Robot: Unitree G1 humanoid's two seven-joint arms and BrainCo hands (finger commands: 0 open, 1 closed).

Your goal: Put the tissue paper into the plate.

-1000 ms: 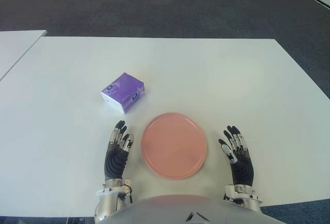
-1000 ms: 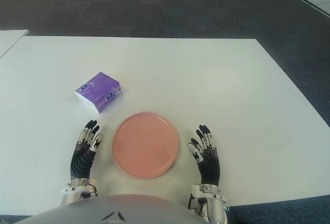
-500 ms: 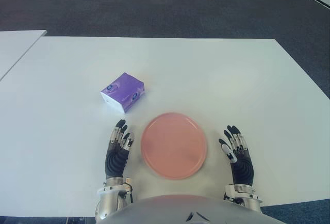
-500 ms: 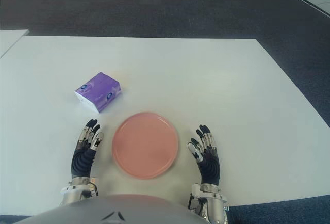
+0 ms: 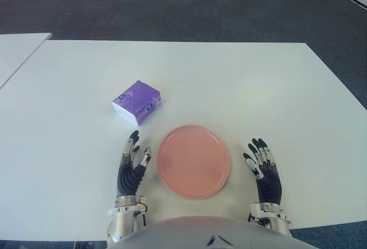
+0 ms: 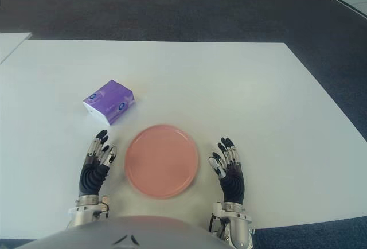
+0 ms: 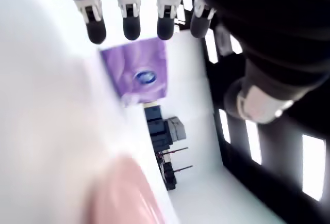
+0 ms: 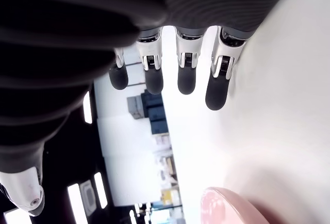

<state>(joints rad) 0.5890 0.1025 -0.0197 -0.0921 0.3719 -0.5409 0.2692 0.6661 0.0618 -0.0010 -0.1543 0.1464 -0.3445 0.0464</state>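
Since both hands sit nearest the robot's body, they come first: the left hand (image 5: 132,171) shows just to the left of a round, flat, salmon-pink plate (image 5: 194,161), and the right hand (image 5: 265,174) shows just to the plate's right. Each has its fingers stretched out and slightly spread, holding nothing; the left wrist view shows the left fingertips (image 7: 131,27) straight and apart, and the right wrist view shows the same for the right. Whether either palm touches the white worktop (image 5: 241,88) cannot be told.

Between the hands, the plate lies bare near the worktop's front edge. Farther out and to the left of the plate, beyond the left hand, a small purple soft pack of tissue paper with a white end (image 5: 136,102) lies flat on the worktop, set at an angle, apart from both plate and hand. Beyond the worktop is dark grey carpet (image 5: 172,2), and a second white table's corner (image 5: 17,51) shows at far left.

By my reading the task is at its very start, with the reach not yet made. The left hand is the closer one; the next move would call for extending it forward over the pack, closing the fingers across the pack's narrower width, then lifting and carrying it rightward and back to the plate.
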